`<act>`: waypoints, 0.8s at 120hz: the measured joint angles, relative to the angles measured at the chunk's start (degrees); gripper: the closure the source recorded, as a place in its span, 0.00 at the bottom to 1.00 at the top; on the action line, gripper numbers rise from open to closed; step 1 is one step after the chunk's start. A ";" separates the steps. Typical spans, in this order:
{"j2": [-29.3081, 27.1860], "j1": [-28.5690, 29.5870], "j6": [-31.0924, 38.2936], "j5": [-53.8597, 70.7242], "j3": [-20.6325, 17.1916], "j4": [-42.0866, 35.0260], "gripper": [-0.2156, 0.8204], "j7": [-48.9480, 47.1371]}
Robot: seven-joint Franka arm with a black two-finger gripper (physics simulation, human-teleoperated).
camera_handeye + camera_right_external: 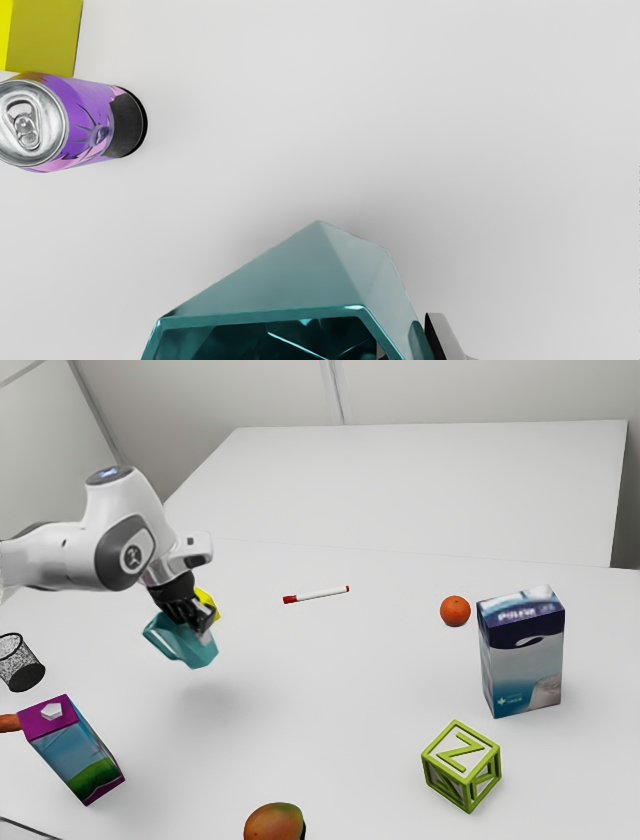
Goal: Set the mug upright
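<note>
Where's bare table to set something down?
Widest: between marker, letter cube and mango. Also between marker and orange. Crowded: the exterior view's left, with purple-topped carton and mesh cup; and where can and yellow block sit close together.

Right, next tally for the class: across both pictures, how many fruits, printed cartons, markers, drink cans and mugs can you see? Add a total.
Fruits: 2 (orange, mango)
Printed cartons: 2 (blue-and-white carton, purple-topped carton)
Marker: 1
Drink can: 1
Mug: 1
Total: 7
</note>
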 joint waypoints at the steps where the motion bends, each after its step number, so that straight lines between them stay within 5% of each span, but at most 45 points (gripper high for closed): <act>1: 0.05 -0.03 0.27 0.01 -0.09 -0.06 0.93 -0.17; 96: 6.68 -2.27 8.12 1.55 -1.88 -2.78 0.93 -10.17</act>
